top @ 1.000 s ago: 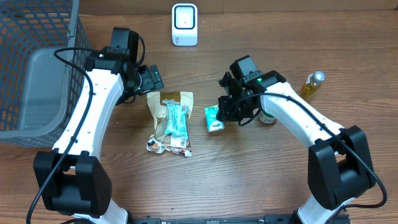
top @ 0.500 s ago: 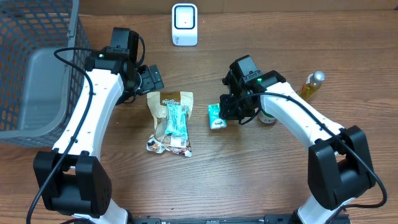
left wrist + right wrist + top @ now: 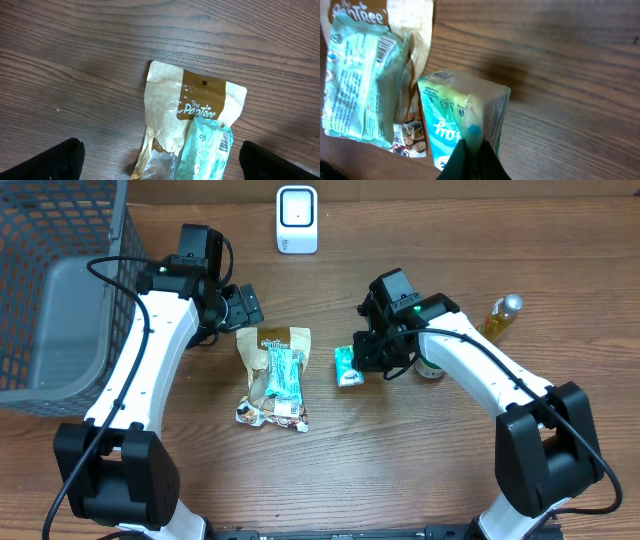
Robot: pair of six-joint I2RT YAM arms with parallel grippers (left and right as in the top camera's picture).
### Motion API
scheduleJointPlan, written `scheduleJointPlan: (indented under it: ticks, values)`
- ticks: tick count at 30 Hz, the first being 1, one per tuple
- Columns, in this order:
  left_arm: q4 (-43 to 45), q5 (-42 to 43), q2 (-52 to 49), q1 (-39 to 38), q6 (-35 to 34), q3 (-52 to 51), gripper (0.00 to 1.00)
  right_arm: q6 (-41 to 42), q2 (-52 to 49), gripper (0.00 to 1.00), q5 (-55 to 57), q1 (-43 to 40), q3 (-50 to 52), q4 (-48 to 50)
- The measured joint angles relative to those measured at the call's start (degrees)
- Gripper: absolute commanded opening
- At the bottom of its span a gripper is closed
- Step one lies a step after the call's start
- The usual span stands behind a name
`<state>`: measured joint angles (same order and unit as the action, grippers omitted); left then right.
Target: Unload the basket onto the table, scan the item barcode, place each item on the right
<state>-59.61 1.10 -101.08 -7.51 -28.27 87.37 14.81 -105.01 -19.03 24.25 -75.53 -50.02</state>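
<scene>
A brown wooden table (image 3: 400, 470) fills every view, its long dark grain running crosswise under both claws. The boards show a matte finish with fine streaks and a few darker bands. Light falls evenly from above. A soft shadow lies on the wood just ahead of the right claw (image 3: 358, 360), and a fainter dark patch sits ahead of the left claw (image 3: 246, 306). Well out to the outer side of the left claw, a dark wire basket (image 3: 60, 230) stands at the table's far corner, empty. Far beyond the right claw, a brown strip (image 3: 480, 186) borders the table's back edge.
</scene>
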Motion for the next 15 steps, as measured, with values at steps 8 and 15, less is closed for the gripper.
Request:
scheduleJointPlan:
  ticks: [8,15]
  values:
    - [0.0,0.0,0.0,0.0,0.0,0.0,1.00,0.0,0.0,0.04,2.8,-0.1,-3.0,-2.7]
    - [0.0,0.0,0.0,0.0,0.0,0.0,1.00,-0.3,-0.1,0.04,11.9,-0.2,-26.1,-16.2]
